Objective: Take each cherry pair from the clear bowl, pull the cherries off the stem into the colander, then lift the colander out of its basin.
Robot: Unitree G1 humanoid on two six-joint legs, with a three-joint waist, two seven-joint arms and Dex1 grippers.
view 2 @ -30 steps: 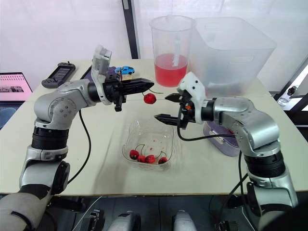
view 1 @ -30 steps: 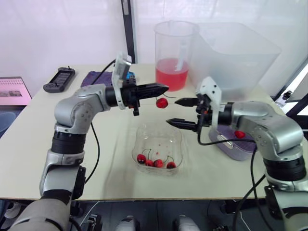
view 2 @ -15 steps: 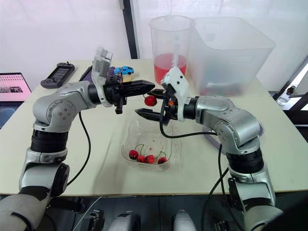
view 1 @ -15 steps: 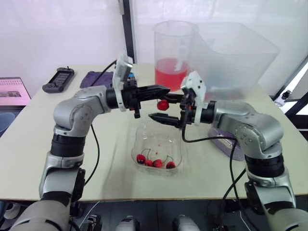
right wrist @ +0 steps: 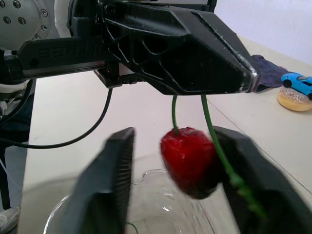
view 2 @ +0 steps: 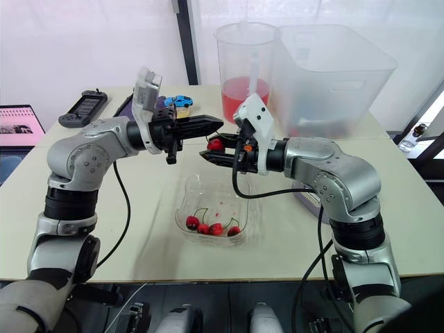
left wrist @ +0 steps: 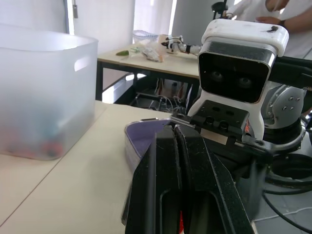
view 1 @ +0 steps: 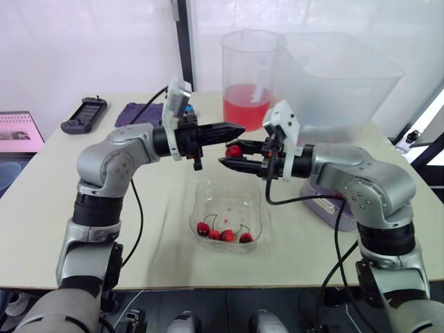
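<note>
**Closing on the cherry – pull it off here, then carry it to the colander**

Head views: the left gripper point(view 1: 238, 128) is clenched on the stem, and the cherry point(view 1: 234, 149) hangs just under its tip, in the air above the far edge of the clear bowl point(view 1: 258, 208). The right gripper point(view 1: 231, 153) has a finger on each side of the fruit. More cherries point(view 1: 223, 234) lie at the near wall of the bowl. The purple colander point(view 1: 330, 214) stands to the robot's right, partly under the right arm; I cannot separate it from its basin.

Left wrist view: the left fingers point(left wrist: 168, 180) are pressed together with no gap.

Right wrist view: the right fingers point(right wrist: 105, 185) are closing. One is apart from the cherry, the other is at its side. A second green stem runs down past that finger.

I think the grip should take the fruit only – softly, without that second stem – and the right arm should pull straight along the stem here, with the left arm still, before it carries the cherry over the colander.

The pale table point(view 1: 159, 229) also bears a jug of red liquid point(view 1: 250, 90), a big clear tub point(view 1: 340, 83), a handset point(view 1: 84, 114), a dark cloth point(view 1: 135, 111) and a blue toy car point(view 2: 182, 101). Behind it are white walls. The left wrist view shows another, cluttered table point(left wrist: 146, 56) in the room.
</note>
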